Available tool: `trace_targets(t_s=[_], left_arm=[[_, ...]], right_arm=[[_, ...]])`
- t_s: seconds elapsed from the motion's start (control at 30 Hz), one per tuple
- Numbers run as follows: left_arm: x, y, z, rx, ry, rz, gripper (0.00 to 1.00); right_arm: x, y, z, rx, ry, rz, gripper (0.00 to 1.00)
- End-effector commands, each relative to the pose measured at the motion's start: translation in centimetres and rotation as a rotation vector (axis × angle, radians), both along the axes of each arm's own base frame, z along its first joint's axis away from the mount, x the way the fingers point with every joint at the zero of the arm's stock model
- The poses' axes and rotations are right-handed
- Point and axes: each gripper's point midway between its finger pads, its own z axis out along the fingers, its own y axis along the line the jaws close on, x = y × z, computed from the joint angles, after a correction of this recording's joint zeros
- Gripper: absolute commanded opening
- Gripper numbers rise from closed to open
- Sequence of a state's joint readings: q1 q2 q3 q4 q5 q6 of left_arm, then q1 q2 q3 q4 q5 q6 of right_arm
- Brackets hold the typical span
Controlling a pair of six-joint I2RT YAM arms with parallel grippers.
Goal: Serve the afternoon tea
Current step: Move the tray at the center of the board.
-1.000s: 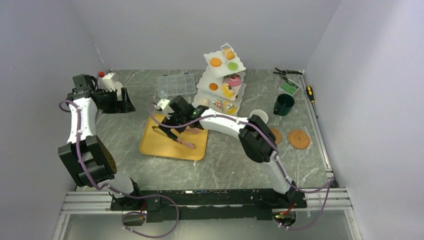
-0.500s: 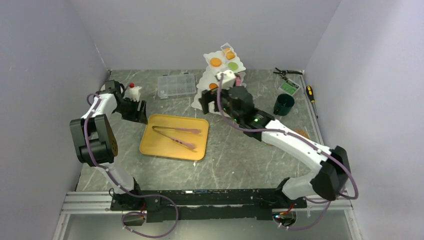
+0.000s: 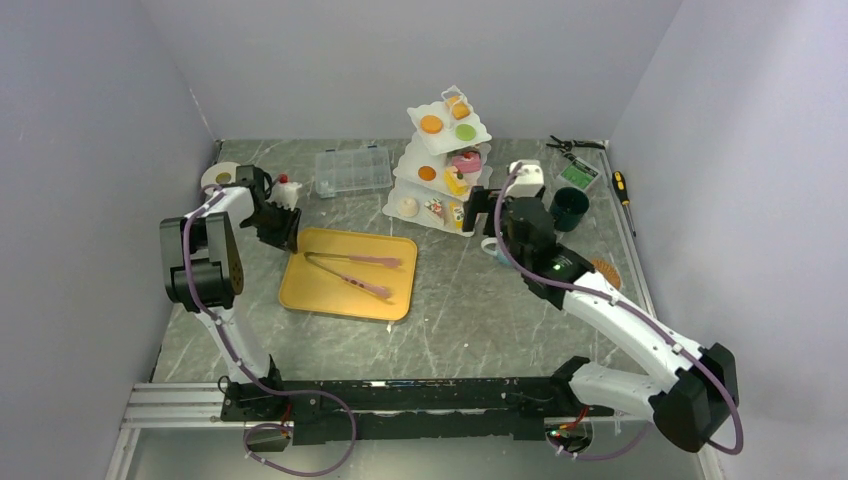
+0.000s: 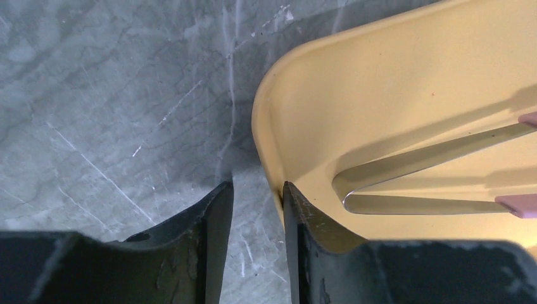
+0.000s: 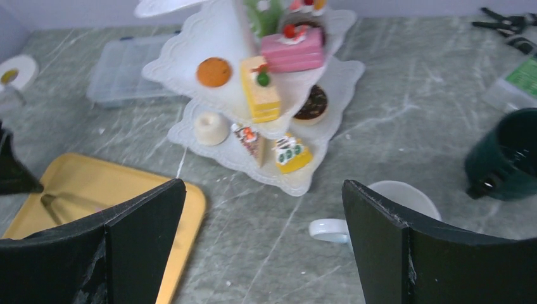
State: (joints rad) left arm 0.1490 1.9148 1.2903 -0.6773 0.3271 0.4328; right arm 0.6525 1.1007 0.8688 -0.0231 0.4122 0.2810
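The white three-tier stand [image 3: 445,165] [image 5: 266,95] holds several toy pastries at the back of the table. A white mug [image 3: 490,246] [image 5: 399,201] stands in front of the stand, its handle pointing left. My right gripper [image 3: 488,222] [image 5: 262,185] hovers open just above and left of this mug, with nothing between its fingers. The dark-green mug [image 3: 568,208] [image 5: 506,158] stands further right. A cork coaster [image 3: 606,272] peeks out beside the right arm. My left gripper [image 3: 288,232] [image 4: 257,187] straddles the yellow tray's [image 3: 330,290] [image 4: 380,95] far-left corner, its jaws narrow. One finger sits inside the rim, the other outside.
Pink-handled tongs [image 3: 350,266] [image 4: 430,183] lie in the tray. A clear compartment box [image 3: 352,170] sits behind it. Pliers [image 3: 572,145], a green card [image 3: 578,175] and a screwdriver [image 3: 622,187] lie at the back right. A white tape roll [image 3: 218,176] is at the back left.
My left gripper came from the back left to the tray's corner and its jaws narrowed. My right arm swung from the tray, past the stand, to above the white mug.
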Motion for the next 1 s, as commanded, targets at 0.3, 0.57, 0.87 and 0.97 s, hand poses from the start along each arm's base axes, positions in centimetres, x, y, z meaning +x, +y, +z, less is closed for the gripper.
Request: trace_targets(t_s=[0.3,0.57,0.87,0.97], left_arm=[[2.6,4.8,-2.1,0.251,-0.049,0.045,0.19],[5.1,10.4,-0.8,0.305,-0.107,0.161,0.12],[5.3,7.7,2.1,0.125,-0.119,0.188,0.33],[4.0,5.6,4.6,0.028,-0.104,0.187,0.54]], right_arm=[[-0.4,-7.5,-1.2,0.034,0.036,-0.274,1.0],[-1.0,-10.6,-3.7,0.043,0.102,-0.389,1.0],[-2.2,-13.4,-8.3,0.125,0.228,-0.517,1.0],[-2.9,-13.8,-9.7,0.164,0.264,-0.541,0.99]])
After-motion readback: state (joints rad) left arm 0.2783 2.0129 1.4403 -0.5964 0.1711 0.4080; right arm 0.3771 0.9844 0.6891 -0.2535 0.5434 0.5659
